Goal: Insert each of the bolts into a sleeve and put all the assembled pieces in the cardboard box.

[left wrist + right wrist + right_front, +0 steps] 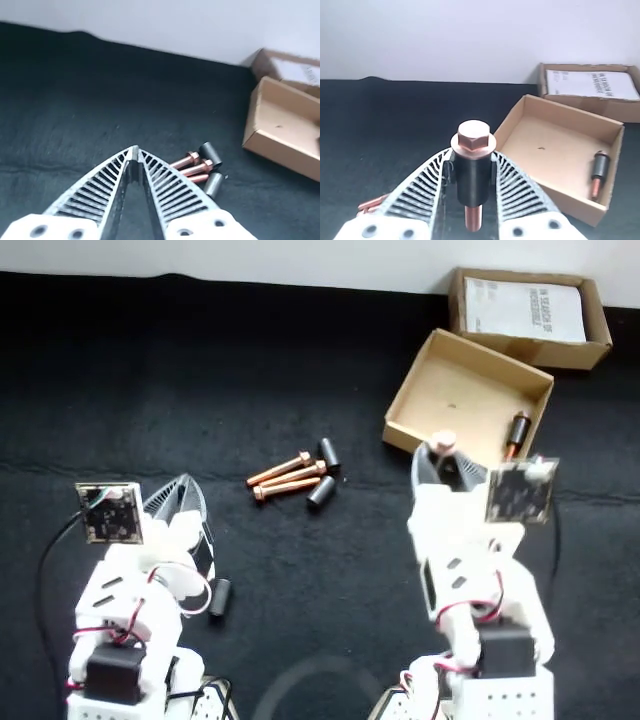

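The white right gripper (440,455) is seen closed on a copper-headed bolt (442,443), held at the near wall of an open brown cardboard box (470,380). Just beyond this gripper, an assembled piece (518,430) of copper bolt and dark sleeve is laid inside the box. Ahead of the white left gripper (185,485), toward the right gripper, three loose copper bolts (287,477) are laid side by side, with two dark cylindrical sleeves (328,452) just beside them. A third dark sleeve (219,596) is found behind the left gripper, beside its arm.

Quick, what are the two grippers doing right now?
Left gripper: closed, holding nothing.
Right gripper: closed on a black cylindrical sleeve with a copper bolt through it.
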